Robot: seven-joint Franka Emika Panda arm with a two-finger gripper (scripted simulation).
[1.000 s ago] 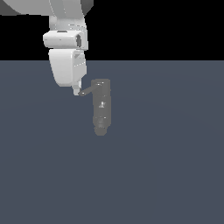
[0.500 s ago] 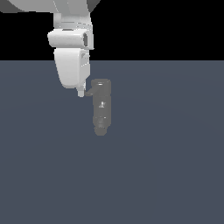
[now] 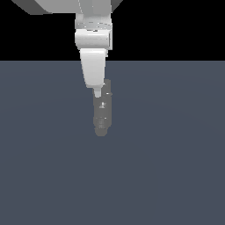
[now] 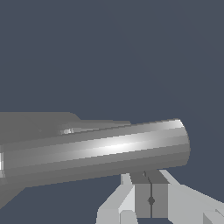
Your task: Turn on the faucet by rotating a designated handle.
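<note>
In the wrist view the gripper [image 4: 151, 201] sits nearest, its fingers [image 4: 142, 199] pressed together with only a thin seam between them and nothing held. Just beyond them the faucet's handle lies across the frame as a shiny grey cylinder. In the exterior view the faucet [image 3: 102, 112] stands on the blue-grey floor [image 3: 176, 154], its top partly behind the gripper [image 3: 97, 93]; the handle cannot be made out.
</note>
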